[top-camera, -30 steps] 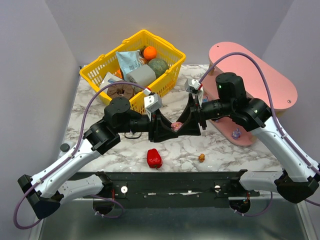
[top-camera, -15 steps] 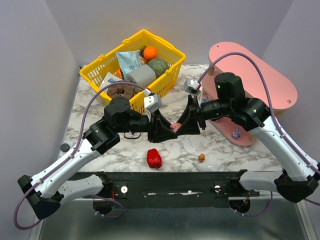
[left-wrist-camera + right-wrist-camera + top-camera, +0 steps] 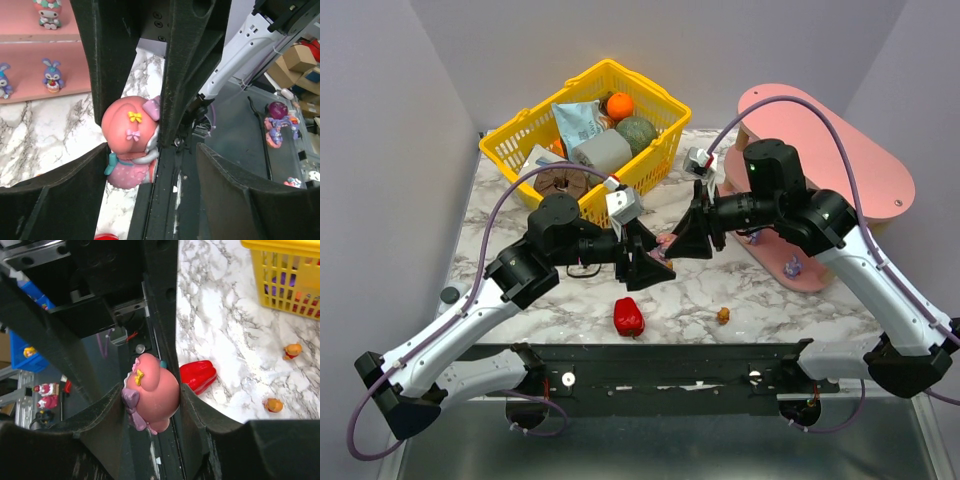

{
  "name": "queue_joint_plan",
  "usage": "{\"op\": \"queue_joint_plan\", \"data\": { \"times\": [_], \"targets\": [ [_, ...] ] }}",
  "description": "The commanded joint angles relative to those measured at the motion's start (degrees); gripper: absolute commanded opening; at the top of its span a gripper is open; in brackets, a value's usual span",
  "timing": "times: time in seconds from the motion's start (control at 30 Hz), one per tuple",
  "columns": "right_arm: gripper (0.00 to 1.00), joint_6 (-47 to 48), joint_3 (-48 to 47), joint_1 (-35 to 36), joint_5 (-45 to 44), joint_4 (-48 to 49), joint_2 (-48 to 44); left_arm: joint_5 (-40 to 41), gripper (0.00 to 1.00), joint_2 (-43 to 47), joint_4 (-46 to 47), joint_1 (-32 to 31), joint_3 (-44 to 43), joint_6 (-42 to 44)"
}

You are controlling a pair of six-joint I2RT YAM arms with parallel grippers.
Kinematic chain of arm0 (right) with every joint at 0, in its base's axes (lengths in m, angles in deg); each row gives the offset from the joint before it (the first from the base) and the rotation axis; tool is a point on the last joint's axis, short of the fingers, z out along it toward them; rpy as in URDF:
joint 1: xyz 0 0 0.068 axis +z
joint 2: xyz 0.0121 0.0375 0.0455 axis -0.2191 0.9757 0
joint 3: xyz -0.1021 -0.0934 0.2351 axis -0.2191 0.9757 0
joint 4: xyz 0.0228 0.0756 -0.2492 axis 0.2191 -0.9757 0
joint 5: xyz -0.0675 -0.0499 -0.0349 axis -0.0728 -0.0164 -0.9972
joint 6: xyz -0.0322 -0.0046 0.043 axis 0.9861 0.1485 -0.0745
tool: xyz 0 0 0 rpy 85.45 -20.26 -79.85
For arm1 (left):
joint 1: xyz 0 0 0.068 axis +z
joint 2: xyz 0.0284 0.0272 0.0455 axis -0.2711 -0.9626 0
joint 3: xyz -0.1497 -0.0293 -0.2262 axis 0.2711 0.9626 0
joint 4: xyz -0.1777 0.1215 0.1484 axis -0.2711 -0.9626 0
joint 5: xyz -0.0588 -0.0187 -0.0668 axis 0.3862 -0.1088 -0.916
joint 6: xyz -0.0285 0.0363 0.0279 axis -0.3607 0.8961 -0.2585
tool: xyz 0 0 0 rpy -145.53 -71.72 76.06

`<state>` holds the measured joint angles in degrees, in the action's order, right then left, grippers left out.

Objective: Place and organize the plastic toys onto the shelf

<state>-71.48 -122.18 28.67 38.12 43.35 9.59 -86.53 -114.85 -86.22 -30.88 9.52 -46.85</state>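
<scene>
One pink toy (image 3: 152, 390): round head, yellow bow, purple ear; I see it lifted mid-air
Right gripper (image 3: 150, 412): pinching it
Left gripper (image 3: 150, 155): fingers spread wide
Shelf (image 3: 30, 37): I count three figurines (image 3: 47, 11) (image 3: 52, 80) (image 3: 3, 82)
Table (image 3: 225, 315): two orange-brown figurines (image 3: 292, 350) (image 3: 273, 404), one red pepper (image 3: 198, 376)

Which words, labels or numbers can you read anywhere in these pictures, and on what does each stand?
None can be read.
The packet in the basket bears print, but it is too blurred to read.
The cardboard boxes show no legible marks.
</scene>
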Motion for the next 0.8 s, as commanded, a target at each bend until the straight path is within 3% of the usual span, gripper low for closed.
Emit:
{"op": "queue_joint_plan", "data": {
  "times": [0.0, 0.13, 0.4, 0.57, 0.77],
  "targets": [
    [0.01, -0.87, -2.68, 0.16, -5.71, -0.65, 0.77, 1.48, 0.84, 1.49, -1.72, -0.15, -0.93, 1.74],
    [0.01, -0.88, -4.17, -0.10, -11.24, -2.66, 1.29, 5.25, 0.99, 2.81, -5.31, -0.15, -1.19, 3.93],
    [0.01, 4.29, -14.80, -6.06, -30.31, -17.06, 9.90, 18.88, 0.99, 6.50, -11.48, 0.12, 0.64, 6.05],
    [0.01, 8.88, -20.79, -9.15, -44.17, -21.31, 18.07, 18.80, 0.99, 6.77, -11.05, 0.29, 1.79, 5.26],
    [0.01, 11.86, -23.34, -12.67, -52.90, -20.08, 22.74, 18.10, 0.99, 6.51, -9.46, 0.38, 3.46, 4.29]
  ]
}}
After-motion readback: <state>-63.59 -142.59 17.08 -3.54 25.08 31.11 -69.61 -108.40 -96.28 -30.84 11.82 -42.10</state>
